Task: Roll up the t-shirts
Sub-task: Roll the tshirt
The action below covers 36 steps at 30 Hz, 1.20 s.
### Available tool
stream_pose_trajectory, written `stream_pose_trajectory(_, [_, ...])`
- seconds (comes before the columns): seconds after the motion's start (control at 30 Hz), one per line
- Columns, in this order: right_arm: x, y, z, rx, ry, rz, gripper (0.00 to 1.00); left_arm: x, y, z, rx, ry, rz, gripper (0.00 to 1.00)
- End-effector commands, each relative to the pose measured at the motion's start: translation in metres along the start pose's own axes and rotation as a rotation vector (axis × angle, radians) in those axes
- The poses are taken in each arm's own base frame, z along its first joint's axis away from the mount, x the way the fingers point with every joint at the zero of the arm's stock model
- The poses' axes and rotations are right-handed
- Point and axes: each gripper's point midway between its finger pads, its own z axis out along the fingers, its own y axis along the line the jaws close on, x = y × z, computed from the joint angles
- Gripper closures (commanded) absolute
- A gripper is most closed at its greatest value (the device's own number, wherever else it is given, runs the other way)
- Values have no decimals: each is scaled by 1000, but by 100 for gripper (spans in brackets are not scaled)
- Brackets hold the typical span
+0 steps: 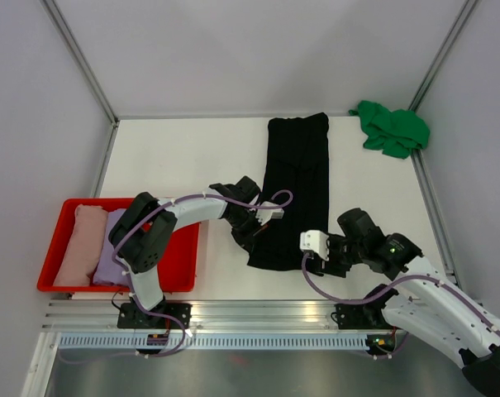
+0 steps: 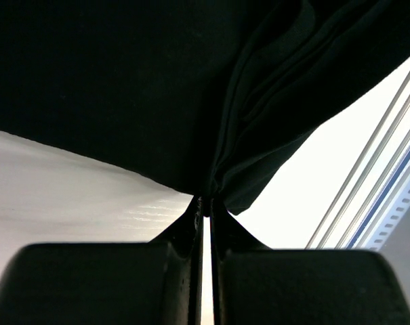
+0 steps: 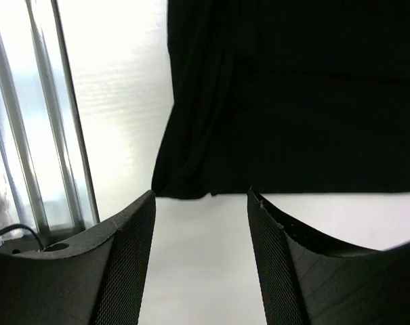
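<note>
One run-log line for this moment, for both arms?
left jaws: shut on black t-shirt | right jaws: open, short of its near hem | green t-shirt: bunched, far right corner

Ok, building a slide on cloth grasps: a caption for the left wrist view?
Left gripper shut on a bunched edge of the black t-shirt, over the white table.

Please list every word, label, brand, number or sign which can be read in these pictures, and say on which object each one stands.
None: no word, number or logo can be read in any view.
black t-shirt, green t-shirt, pink t-shirt, lavender t-shirt: plain, no print showing.
red tray: no label showing.
coloured parts at the right arm's base: too small to tell whether they bear text.
</note>
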Motion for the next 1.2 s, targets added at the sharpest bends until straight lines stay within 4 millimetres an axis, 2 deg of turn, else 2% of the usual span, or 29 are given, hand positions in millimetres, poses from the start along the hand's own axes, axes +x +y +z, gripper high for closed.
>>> stream_pose_trajectory(0.0, [-28,12,8,-63,-155,-115,38,-18,7,-6,-33,-43,-2,98])
stream_pose_trajectory(0.1, [-21,17,19,-64,-135,-141,38,-17,7,-5,-33,-40,-2,98])
stream_pose_trajectory(0.27, [-22,26,33,-110,-124,-131,37,-17,7,-5,-32,-39,-7,98])
stream_pose_trajectory(0.4, [-19,15,47,-38,-80,-99,38,-16,8,-5,-35,-36,-13,98])
stream_pose_trajectory(0.57, [-4,4,53,32,-2,-86,35,-15,8,-4,-36,-33,-21,98])
stream_pose_trajectory(0.7, [3,11,55,2,15,-71,33,-16,7,-4,-32,-37,-21,98])
stream_pose_trajectory(0.93, [7,19,65,-36,44,-83,35,-16,8,-3,-31,-35,-21,98])
stream_pose_trajectory(1.17, [12,0,70,68,112,-11,38,-15,8,-5,-38,-34,-14,98])
